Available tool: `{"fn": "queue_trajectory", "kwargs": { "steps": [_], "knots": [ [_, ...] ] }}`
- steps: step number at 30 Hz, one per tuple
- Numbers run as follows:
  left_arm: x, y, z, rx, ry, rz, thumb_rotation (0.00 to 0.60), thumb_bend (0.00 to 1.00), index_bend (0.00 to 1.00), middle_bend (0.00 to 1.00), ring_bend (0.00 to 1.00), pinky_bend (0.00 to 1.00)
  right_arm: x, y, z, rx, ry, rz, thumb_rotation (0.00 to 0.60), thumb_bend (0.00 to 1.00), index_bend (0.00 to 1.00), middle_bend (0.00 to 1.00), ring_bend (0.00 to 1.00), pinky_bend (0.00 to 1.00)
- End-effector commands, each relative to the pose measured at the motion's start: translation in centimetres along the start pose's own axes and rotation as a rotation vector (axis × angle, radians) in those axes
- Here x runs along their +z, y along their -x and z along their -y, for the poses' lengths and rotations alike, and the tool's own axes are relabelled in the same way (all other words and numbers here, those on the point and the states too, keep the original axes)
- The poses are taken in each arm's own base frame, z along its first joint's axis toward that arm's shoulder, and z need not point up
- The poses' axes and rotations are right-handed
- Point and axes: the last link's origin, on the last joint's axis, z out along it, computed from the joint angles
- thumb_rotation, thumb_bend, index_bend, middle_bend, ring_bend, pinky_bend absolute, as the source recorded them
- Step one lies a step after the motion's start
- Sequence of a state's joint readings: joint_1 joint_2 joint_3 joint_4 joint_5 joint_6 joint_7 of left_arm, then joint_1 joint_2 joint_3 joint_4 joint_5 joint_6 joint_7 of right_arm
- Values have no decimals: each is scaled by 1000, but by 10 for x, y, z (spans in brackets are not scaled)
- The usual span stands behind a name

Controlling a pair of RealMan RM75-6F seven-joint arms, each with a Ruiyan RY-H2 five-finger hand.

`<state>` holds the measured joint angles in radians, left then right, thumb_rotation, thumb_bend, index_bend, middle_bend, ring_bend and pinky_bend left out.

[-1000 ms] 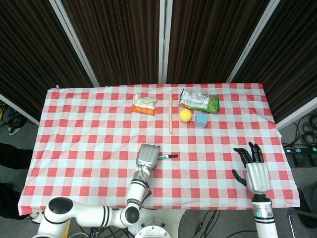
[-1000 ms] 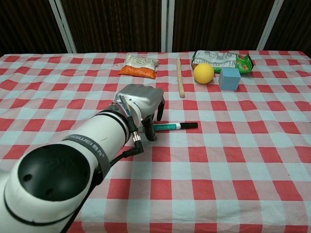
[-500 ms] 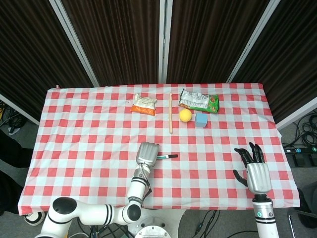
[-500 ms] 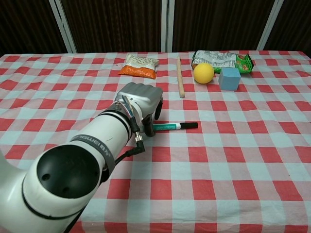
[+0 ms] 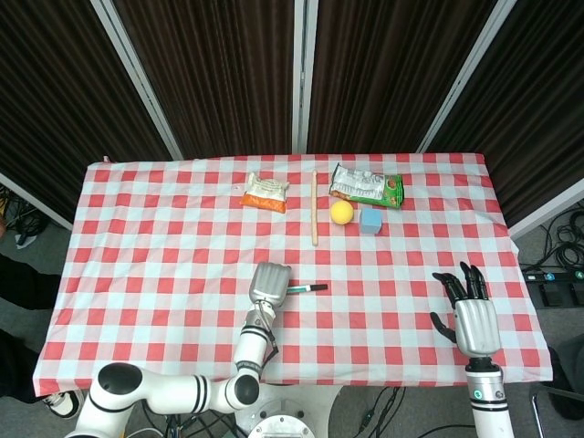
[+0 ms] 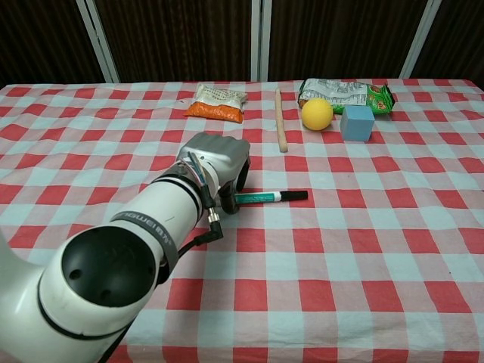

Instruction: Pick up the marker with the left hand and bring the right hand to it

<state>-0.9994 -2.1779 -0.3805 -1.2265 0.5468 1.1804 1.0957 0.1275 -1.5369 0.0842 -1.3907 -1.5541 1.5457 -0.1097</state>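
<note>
- Dark curtains hang behind a table [image 5: 137, 237] covered in red-and-white checked cloth, at which a two-armed robot works.
- On the left, the left hand [image 6: 215, 162] rests knuckles-up on the cloth near the table's middle, its fingers curled down over the left end of the marker [image 6: 271, 197]; whether they truly grip the barrel or only touch it cannot be told from either view.
- At centre, the marker lies flat on the cloth, its long axis running left to right, teal barrel toward the left hand and black cap pointing right, away from it. It has not been lifted.
- Along the far edge, left to right, sit an orange snack packet [image 5: 265, 192], a wooden stick [image 5: 314, 208] lying near-to-far, a yellow ball [image 5: 341, 212], a blue block [image 5: 370, 221] and a green packet [image 5: 367, 185], all well apart from the marker.
- On the right, the right hand [image 5: 472, 315] hovers at the near right edge, fingers spread wide and holding nothing, well apart from the marker; the left hand is plainly the nearer.
</note>
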Motion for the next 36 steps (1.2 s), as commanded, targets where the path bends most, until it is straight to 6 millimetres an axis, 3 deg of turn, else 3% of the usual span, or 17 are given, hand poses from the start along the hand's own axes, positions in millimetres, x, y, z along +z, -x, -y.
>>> {"fn": "queue_trajectory", "kwargs": {
  "steps": [1,20,29,36],
  "knots": [
    [0,2,0,3,0,5,600,278,510,528,913,936,0,0,0,0,1,1,600,94,224,269,0,0],
    [-5,-5,-1,-17,15,-12,600,372,568,585,921,938,1,2,2,0,-7,7,600,94,226,273,0,0],
    [-10,-12,1,-75,44,-21,600,382,579,596,928,939,10,10,21,-12,-76,39,600,96,296,280,13,0],
    [-19,-24,-4,-108,93,-57,600,386,580,599,930,940,33,23,49,-47,-165,68,600,118,374,340,55,0]
  ]
}}
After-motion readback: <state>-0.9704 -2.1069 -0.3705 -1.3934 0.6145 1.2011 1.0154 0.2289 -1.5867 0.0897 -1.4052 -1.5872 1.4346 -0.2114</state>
